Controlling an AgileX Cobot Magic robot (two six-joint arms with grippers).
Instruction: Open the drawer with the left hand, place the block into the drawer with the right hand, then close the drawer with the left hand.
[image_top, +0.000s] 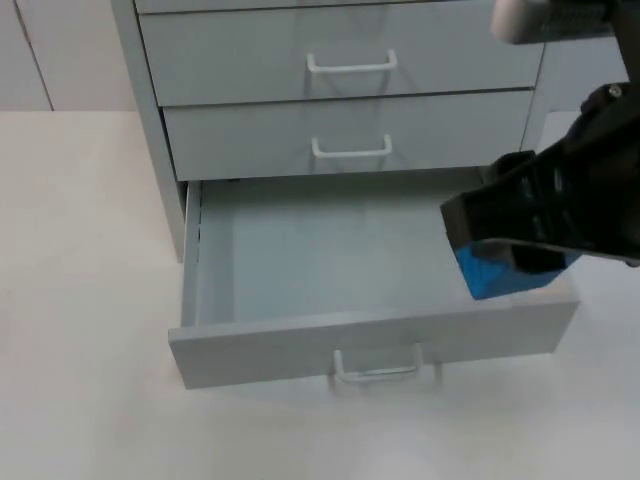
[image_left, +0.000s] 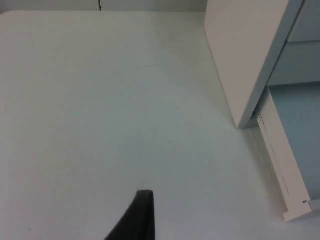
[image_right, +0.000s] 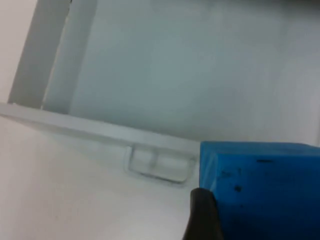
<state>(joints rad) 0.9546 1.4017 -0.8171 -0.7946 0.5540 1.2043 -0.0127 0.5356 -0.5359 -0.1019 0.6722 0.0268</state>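
Right pincer (image_top: 505, 262) is clamped on the blue block (image_top: 510, 272), hanging over the right end of the open drawer (image_top: 215, 270), just inside the front panel. So the block sits in the pincer, above the drawer's right front corner, not yet down on the drawer floor. In the right wrist view the block (image_right: 260, 185) shows beside a fingertip (image_right: 202, 215), with the drawer handle (image_right: 157, 165) and the drawer front close by; block looks near the front edge there. Long axis of the block: can't tell.

Drawer is pulled well out of the cabinet (image_top: 340, 80); its floor shows bare, nothing in it. Two upper drawers are closed.

Left pincer: one dark fingertip (image_left: 137, 217) above the white surface (image_left: 100, 100), off to the cabinet's left side; open or closed, can't tell. Left arm waits.

Judgement: drop should go straight down, maybe a bit further in from the front panel to avoid catching it. Right arm is the nearer one.
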